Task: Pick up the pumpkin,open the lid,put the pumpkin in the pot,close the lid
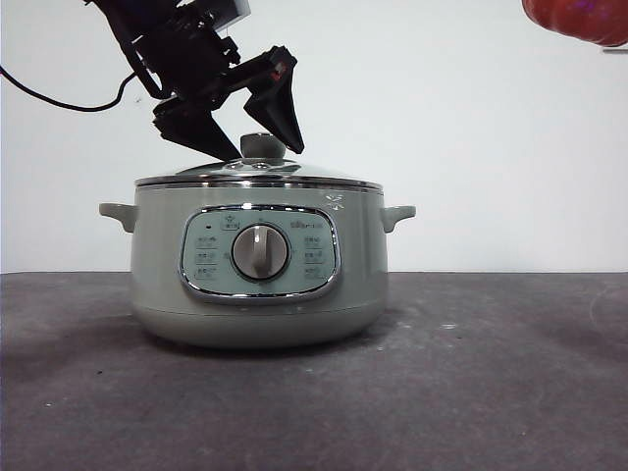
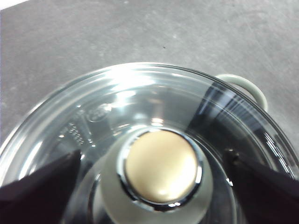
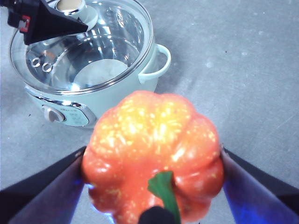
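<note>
Fingers of the left gripper (image 1: 257, 128) are spread wide on either side of the knob (image 1: 263, 146) of the lid (image 1: 257, 175), their black tips hanging just above the glass and not touching the knob; the left wrist view shows the pale knob (image 2: 161, 168) centred in the gap with a dark finger (image 2: 42, 189) off to each side. That lid, clear glass with a shiny rim, sits closed on the pot (image 1: 257, 294), a large sage-green cooker standing on the dark grey table (image 1: 491, 392) with its control panel and grey dial (image 1: 260, 252) facing the front camera and a small handle (image 1: 397, 214) on each side. Over on the right, the right gripper (image 3: 152, 186) has its fingers pinched against the two flanks of the pumpkin (image 3: 152, 163), which is held in the air well above the table and off to one side of the pot, apart from it. Its orange-red ribbed body fills most of the right wrist view, with the green stem (image 3: 163, 191) curving toward the camera. From the front, only the bottom of the pumpkin (image 1: 581, 20) shows at the top right corner, higher than the lid.
</note>
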